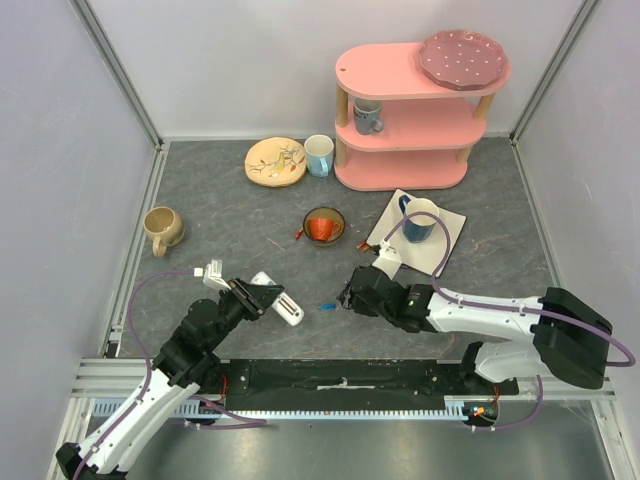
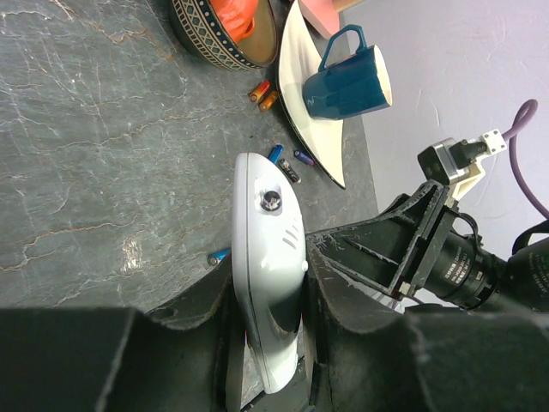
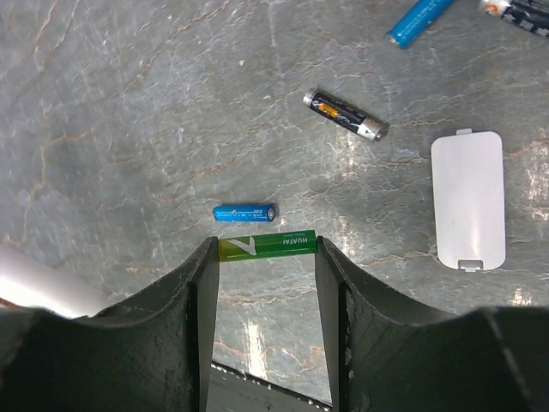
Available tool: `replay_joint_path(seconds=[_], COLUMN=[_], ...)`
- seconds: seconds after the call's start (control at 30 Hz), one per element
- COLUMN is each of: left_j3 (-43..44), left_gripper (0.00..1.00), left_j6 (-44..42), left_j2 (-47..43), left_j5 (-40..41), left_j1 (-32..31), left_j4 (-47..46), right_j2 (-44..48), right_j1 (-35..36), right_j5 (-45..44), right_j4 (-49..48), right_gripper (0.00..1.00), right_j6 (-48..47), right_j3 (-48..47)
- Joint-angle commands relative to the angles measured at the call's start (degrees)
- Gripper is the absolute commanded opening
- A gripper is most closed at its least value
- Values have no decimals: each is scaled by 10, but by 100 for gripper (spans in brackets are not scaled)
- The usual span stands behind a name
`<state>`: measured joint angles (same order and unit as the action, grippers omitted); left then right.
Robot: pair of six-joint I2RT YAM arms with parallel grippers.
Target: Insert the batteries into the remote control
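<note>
**mike_t:** ok so where's the remote control [image 1: 277, 301] sitting right now? And what are the claws doing?

**jo_bots:** The left gripper [image 2: 270, 287] has it. Both fingers are clamped on the white body's long sides, and the rounded end sticks out past the tips. From the top camera it's at about 9 o'clock of the right gripper [image 1: 350, 295], with one loose blue battery [image 1: 326, 304] on the table [image 1: 220, 215] between them.

**mike_t:** and the right one?

**jo_bots:** It's pinched on a green battery [image 3: 266, 244] held end to end, one fingertip on each cap. Can't tell if it's lifted or lying on the table. In the wrist cam there's a blue one just at 12 o'clock of it, nearly touching. A dark battery [image 3: 346, 114] lies further out at 1 o'clock, and the white battery cover [image 3: 467, 200] lies flat at roughly 3 o'clock, well apart from the fingers.

**mike_t:** anything else nearby?

**jo_bots:** A few more cells near the bowl [image 1: 323, 226], at about 1 o'clock of the remote.
</note>
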<state>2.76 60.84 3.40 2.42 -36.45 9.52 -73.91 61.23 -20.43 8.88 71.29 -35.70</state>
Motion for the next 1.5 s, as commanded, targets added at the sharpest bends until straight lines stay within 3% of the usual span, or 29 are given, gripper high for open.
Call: replay_joint_path(seconds=[0.0, 0.33, 0.73, 1.23, 1.4, 1.47], left_j3=[-28, -28, -28, -28, -28, -26], left_gripper=[2, 2, 2, 2, 2, 2], left_j6=[3, 1, -5, -11, -11, -12], left_j2=[-1, -1, -1, 4, 0, 0], left_j5=[-5, -1, -7, -11, -13, -13], left_j1=[2, 2, 2, 2, 2, 2], left_j4=[2, 9, 10, 4, 9, 11], right_j2=[-28, -104, -147, -171, -152, -130], right_j1=[13, 20, 21, 21, 27, 31], right_j5=[-92, -102, -74, -49, -105, -131], right_j4=[49, 148, 153, 184, 231, 235], right_gripper=[13, 10, 45, 65, 65, 64], right_j6=[123, 181, 156, 104, 18, -92], right_j3=[-34, -82, -105, -154, -204, -219])
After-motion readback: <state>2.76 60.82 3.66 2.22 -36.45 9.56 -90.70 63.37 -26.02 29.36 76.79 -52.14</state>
